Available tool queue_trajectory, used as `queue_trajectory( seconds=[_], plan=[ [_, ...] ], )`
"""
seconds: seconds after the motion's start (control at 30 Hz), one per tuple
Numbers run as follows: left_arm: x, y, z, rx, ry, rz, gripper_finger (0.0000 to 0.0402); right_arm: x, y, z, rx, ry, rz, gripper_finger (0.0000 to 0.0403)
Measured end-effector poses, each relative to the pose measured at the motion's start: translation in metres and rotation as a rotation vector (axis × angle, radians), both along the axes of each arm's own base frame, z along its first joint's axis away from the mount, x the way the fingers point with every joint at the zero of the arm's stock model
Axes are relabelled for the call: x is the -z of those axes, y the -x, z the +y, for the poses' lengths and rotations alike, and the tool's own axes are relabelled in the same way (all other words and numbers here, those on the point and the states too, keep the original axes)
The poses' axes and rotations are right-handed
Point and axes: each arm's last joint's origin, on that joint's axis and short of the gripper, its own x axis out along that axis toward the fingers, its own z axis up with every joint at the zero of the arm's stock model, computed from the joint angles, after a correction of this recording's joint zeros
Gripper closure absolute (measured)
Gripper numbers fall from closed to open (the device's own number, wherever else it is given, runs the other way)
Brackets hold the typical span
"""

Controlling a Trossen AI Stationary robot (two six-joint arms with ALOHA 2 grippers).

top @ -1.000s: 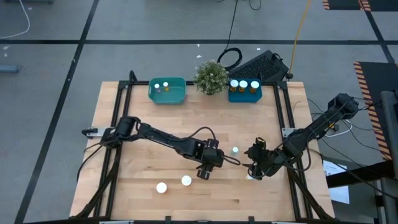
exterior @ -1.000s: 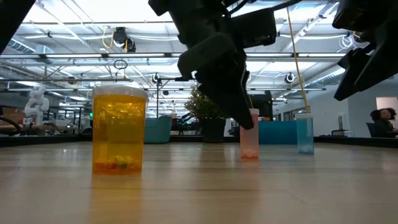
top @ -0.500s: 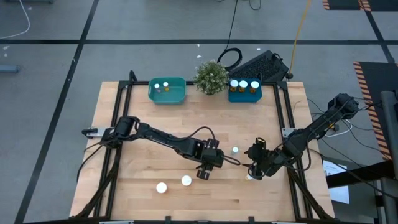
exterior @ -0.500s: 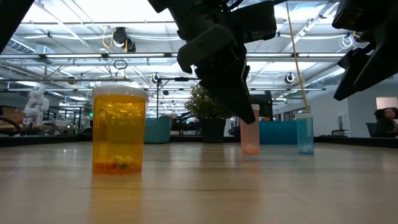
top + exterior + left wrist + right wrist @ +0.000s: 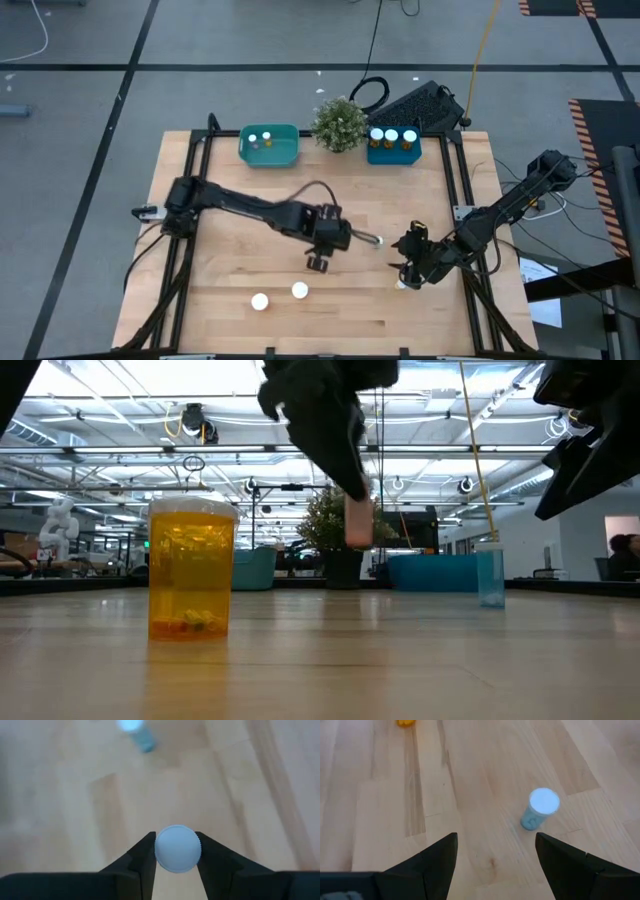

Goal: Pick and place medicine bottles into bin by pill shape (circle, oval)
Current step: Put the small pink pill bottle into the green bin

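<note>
My left gripper [image 5: 318, 263] is shut on a small pinkish medicine bottle with a white cap [image 5: 175, 848], held above the table's middle [image 5: 358, 520]. A blue bottle [image 5: 378, 240] with a white cap stands on its base a little to its right [image 5: 136, 731]. My right gripper [image 5: 405, 265] hovers open near that blue bottle [image 5: 539, 810] with nothing between its fingers. Two white-capped bottles [image 5: 259, 301] [image 5: 299, 290] stand near the front edge. One of them shows as a large amber bottle [image 5: 190, 580] in the low view. My left gripper pinches the pinkish bottle at its white cap [image 5: 161, 851], one finger on each side. The fingers come from above, pointing down. The bottle hangs upright below them [image 5: 358, 528], lifted clear of the table.
A teal bin [image 5: 288, 150] with two bottles and a blue bin [image 5: 393, 155] with three bottles stand at the far edge. A green potted plant [image 5: 340, 122] stands between them. A small white thing [image 5: 400, 285] lies under my right gripper. Bare wood lies on the table's left side.
My left gripper has risen and gone a little toward the far edge, still shut on the pinkish bottle. The bottle stood on the table a second ago and now hangs upright, lifted clear.
</note>
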Motion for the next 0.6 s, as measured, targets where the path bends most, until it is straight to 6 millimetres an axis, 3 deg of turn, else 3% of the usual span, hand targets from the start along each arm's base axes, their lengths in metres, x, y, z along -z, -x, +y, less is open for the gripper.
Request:
queue_trajectory(
  seconds=[0.3,0.47,0.6],
  plan=[
    [-0.073,0.045,0.067,-0.126,-0.073,-0.046,0.0275,-0.003,-0.003,-0.001,0.044,0.061,-0.084,0.014],
    [-0.096,0.071,0.113,-0.229,-0.105,-0.05,0.0275,-0.008,-0.007,-0.002,0.083,0.153,-0.17,0.014],
    [-0.097,0.091,0.15,-0.306,-0.128,-0.041,0.0275,-0.01,-0.007,-0.004,0.102,0.189,-0.201,0.014]
  ],
)
